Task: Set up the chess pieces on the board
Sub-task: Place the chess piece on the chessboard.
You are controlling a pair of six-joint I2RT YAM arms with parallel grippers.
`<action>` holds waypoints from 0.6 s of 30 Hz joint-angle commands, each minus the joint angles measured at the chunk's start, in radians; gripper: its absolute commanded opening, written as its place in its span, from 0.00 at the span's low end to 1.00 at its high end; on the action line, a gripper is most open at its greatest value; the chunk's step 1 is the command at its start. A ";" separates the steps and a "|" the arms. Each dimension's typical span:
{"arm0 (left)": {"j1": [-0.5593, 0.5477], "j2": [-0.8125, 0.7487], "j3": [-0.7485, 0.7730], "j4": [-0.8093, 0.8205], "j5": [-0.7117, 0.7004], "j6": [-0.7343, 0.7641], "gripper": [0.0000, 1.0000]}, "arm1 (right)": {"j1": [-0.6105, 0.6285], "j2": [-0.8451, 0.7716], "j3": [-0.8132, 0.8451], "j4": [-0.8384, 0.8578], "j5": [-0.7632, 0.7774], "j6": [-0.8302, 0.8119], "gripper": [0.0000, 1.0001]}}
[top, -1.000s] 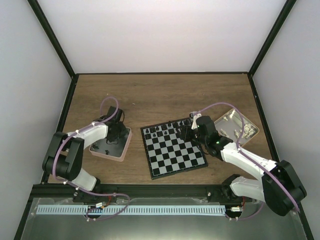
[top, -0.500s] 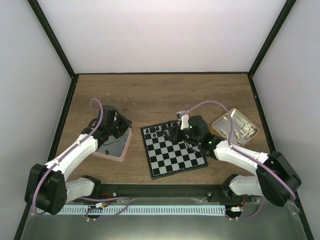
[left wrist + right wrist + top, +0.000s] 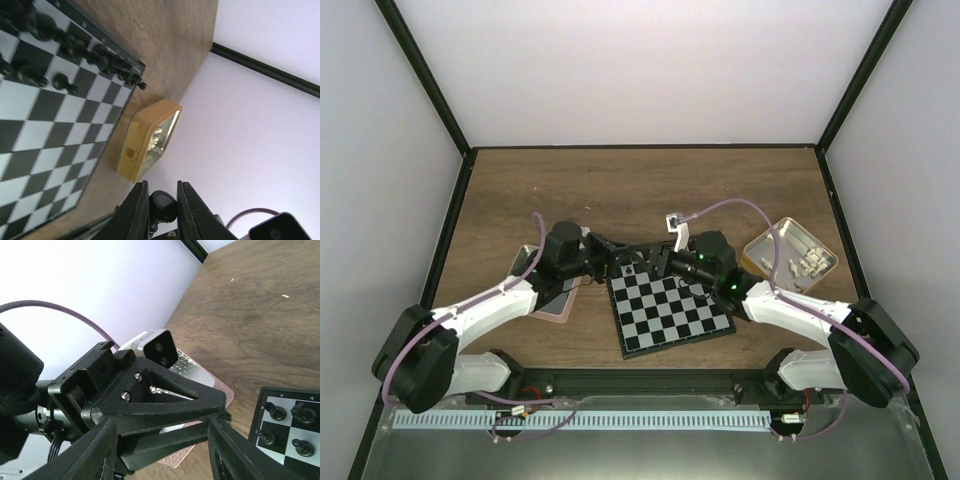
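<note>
pink tray (image 3: 558,303) is sitting at 9 o'clock of the board, half hidden under the l arm. l arm is reaching across it to the board's 11 o'clock corner. l gripper (image 3: 608,250) is hanging over that corner, jaws nearly together and pinching a black piece (image 3: 162,204) betw the fingers. board (image 3: 670,305) is lying mid-table, turned a bit ccw. black pieces (image 3: 65,47) are standing in the two rows along its 12 o'clock edge; other squares in wrist cam are showing bare. r gripper (image 3: 655,258) is hovering over that same far edge, just right of the l gripper and facing it. its fingers (image 3: 100,450) are spread wide w/ nothing held. tin (image 3: 770,248) is sitting at 2 o'clock of the board, lid off, w/ cream pieces (image 3: 808,262) lying inside.
</note>
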 commanded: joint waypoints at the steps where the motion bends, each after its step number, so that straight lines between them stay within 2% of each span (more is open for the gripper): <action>1: -0.022 0.039 0.014 0.174 0.023 -0.142 0.10 | 0.022 0.006 -0.006 0.047 0.056 0.041 0.51; 7: -0.038 0.089 -0.011 0.301 0.038 -0.221 0.11 | 0.025 -0.032 -0.063 0.010 0.157 0.066 0.49; 18: -0.051 0.105 -0.019 0.331 0.044 -0.247 0.11 | 0.025 -0.021 -0.065 0.053 0.167 0.060 0.30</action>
